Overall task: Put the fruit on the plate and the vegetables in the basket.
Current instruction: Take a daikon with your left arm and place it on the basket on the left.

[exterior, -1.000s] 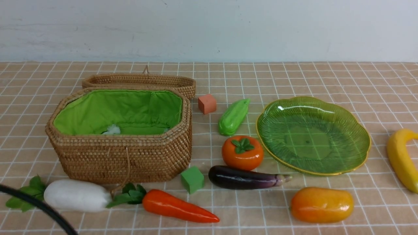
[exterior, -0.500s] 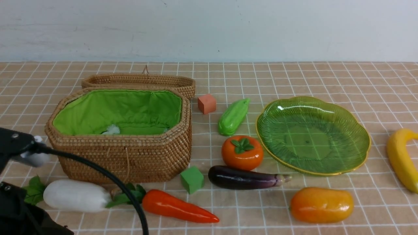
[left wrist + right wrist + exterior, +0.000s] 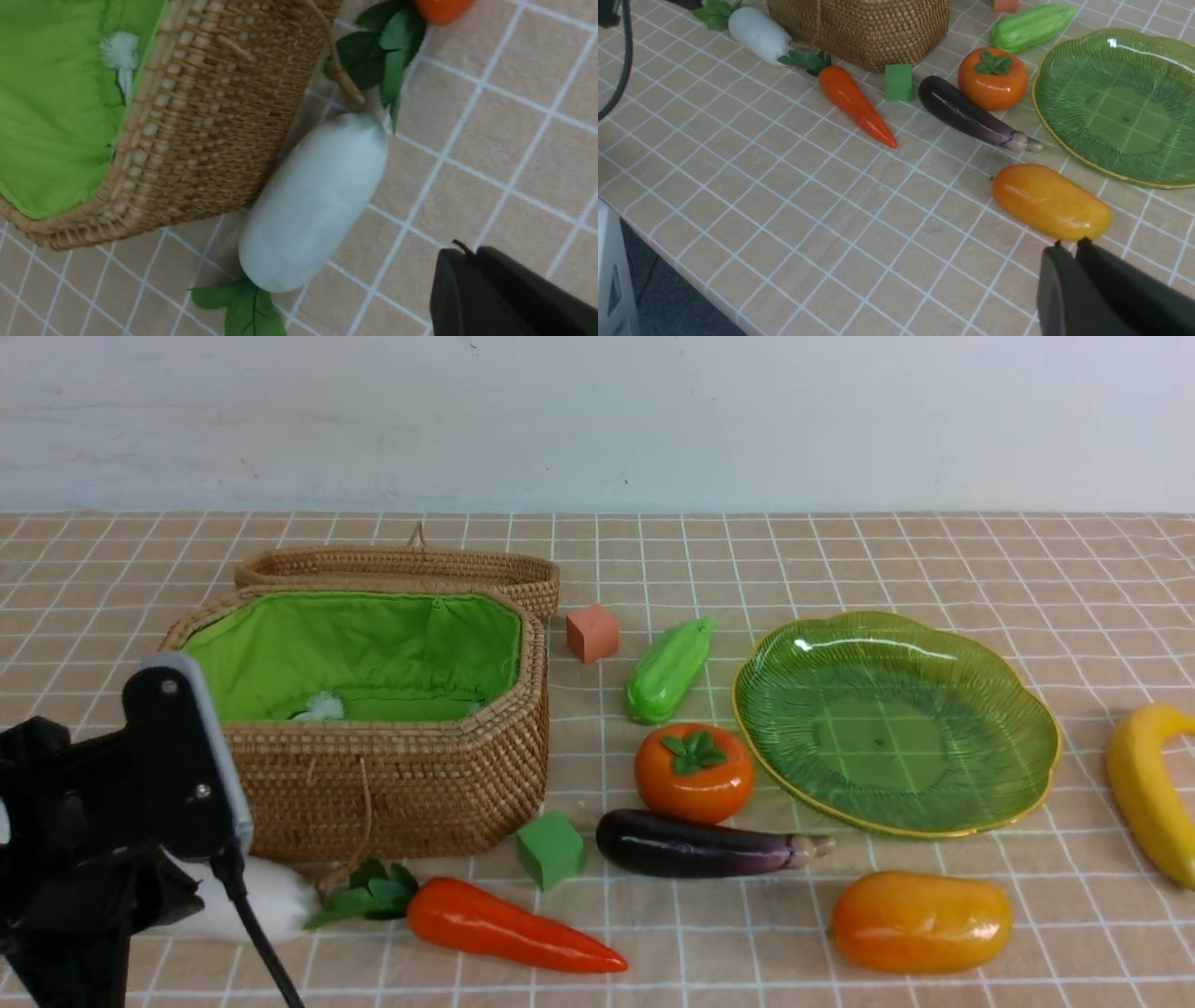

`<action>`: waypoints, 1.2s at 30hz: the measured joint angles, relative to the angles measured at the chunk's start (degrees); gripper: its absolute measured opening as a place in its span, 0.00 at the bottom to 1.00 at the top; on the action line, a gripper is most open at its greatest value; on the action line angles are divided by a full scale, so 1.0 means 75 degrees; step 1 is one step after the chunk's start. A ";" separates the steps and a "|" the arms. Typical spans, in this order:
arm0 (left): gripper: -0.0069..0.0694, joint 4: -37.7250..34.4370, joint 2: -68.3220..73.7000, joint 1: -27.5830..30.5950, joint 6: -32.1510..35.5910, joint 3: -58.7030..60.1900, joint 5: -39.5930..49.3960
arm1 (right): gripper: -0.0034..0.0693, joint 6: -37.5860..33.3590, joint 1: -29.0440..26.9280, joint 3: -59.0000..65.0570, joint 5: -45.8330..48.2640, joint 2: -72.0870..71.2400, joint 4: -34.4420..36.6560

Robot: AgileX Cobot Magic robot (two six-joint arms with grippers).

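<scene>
1. Radish (image 3: 315, 200), white with green leaves, lies on the checked counter (image 3: 840, 551) at the robot's near left, close against the basket's front wall. The black left arm (image 3: 140, 784) hangs over it and hides most of it in the front view.
2. Left fingers (image 3: 509, 284) are pressed together, holding nothing, beside the radish.
3. Right fingers (image 3: 1111, 284) are also together and hold nothing; the mango (image 3: 920, 921) lies just beyond them, on the counter at the near right.
4. Carrot (image 3: 504, 926) lies right of the radish, its leaves toward it.
5. Next back sit a small green cube (image 3: 551, 847), the dark purple eggplant (image 3: 695, 845) lying crosswise, and behind that the persimmon (image 3: 693, 773).
6. Banana (image 3: 1144, 789) lies at the far right edge, well apart from the rest.
7. Wicker basket (image 3: 392, 784) stands open on the left, showing its green lining. The green ribbed plate (image 3: 896, 728) sits on the right, just beside the persimmon.
8. Farther back, between the two, lie the light green gourd (image 3: 667, 670) and an orange cube (image 3: 592, 633).
9. Farthest back is the basket's woven lid (image 3: 401, 565).
</scene>
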 joint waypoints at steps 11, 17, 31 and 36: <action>0.76 0.1547 0.2172 0.0000 0.0371 -0.0006 -0.1427 | 0.14 -0.0045 0.0000 0.0000 -0.0395 0.0000 -0.0015; 0.79 0.2101 0.2754 0.0000 0.0717 -0.0020 -0.2148 | 0.14 -0.0045 0.0000 0.0000 -0.0444 0.0000 -0.0015; 0.79 0.2679 0.3835 0.0000 0.1342 -0.0069 -0.2692 | 0.14 -0.0045 0.0012 0.0000 -0.0463 0.0000 0.0092; 0.78 0.2679 0.3924 -0.0001 0.1342 -0.0072 -0.2297 | 0.14 -0.0045 0.0012 0.0000 -0.0463 0.0000 0.0092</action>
